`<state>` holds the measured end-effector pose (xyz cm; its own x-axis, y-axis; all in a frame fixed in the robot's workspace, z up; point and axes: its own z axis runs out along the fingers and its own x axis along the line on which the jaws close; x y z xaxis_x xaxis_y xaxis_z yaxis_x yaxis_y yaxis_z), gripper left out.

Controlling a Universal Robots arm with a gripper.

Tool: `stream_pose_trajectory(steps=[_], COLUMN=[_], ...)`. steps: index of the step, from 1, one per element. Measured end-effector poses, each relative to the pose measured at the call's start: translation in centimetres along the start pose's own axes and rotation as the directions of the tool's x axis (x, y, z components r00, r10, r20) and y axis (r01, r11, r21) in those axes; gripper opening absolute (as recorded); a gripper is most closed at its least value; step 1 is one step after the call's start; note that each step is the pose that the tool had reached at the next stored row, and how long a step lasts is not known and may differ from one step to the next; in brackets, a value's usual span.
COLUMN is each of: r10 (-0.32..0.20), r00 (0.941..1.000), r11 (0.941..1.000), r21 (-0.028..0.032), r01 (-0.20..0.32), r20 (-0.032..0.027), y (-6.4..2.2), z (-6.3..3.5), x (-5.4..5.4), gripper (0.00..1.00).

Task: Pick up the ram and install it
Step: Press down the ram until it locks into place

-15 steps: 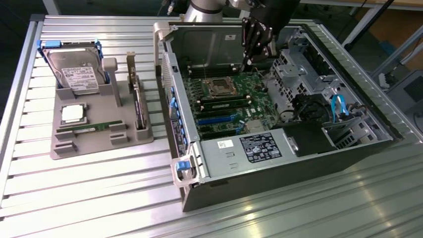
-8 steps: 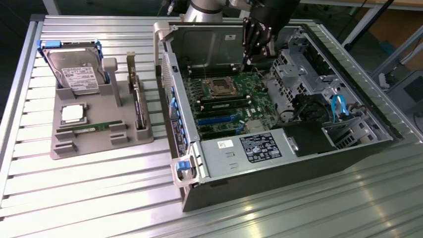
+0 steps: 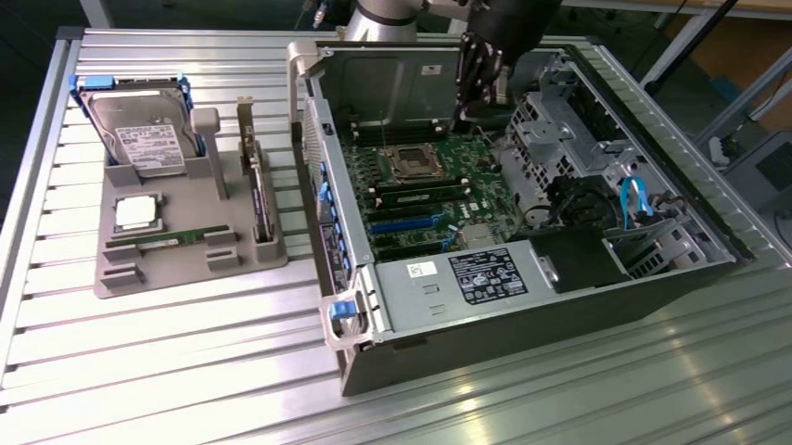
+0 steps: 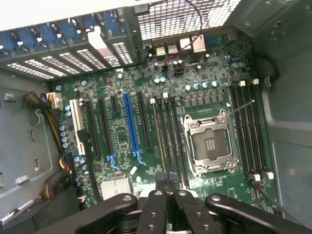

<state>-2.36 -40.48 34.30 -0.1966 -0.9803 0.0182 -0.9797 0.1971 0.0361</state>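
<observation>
The gripper (image 3: 477, 111) hangs inside the open computer case (image 3: 644, 269), above the motherboard (image 3: 427, 199) at about 1 o'clock from the CPU socket (image 3: 409, 165). Its jaws are fully closed, and no part is visibly held between them. The ram (image 3: 167, 239) stands on its long edge in the grey parts tray (image 3: 185, 264) on the table (image 3: 185, 371), at 9 o'clock from the case and at 6 o'clock from the silver processor chip (image 3: 136, 213).
</observation>
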Motion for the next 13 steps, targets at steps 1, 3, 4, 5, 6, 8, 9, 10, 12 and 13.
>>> stream_pose_trajectory(steps=[1,3,4,5,6,8,9,10,12,13], r10=[0.032,0.085,0.116,0.131,0.146,0.177,0.190,0.209,0.239,0.251], r00=[0.9995,0.9964,0.9932,0.9914,0.9893,0.9842,0.9817,0.9779,0.9710,0.9678], r11=[0.9995,0.9964,0.9932,0.9914,0.9893,0.9842,0.9817,0.9780,0.9711,0.9679], r21=[-0.0006,-0.0017,-0.0023,-0.0027,-0.0030,-0.0038,-0.0041,-0.0046,-0.0054,-0.0057], r01=[-0.032,-0.085,-0.116,-0.131,-0.146,-0.177,-0.190,-0.209,-0.239,-0.251], r20=[0.0011,0.0030,0.0041,0.0046,0.0051,0.0061,0.0066,0.0071,0.0081,0.0085], y=[0.00,0.00,0.00,0.00,0.00,0.00,0.00,0.00,0.00,0.00], z=[0.01,0.02,0.03,0.03,0.04,0.04,0.05,0.05,0.06,0.06], x=[0.00,0.00,0.00,0.00,0.00,0.00,0.00,0.00,0.00,0.00], gripper=[0.10,0.10,0.10,0.10,0.10,0.10,0.10,0.10,0.10,0.10])
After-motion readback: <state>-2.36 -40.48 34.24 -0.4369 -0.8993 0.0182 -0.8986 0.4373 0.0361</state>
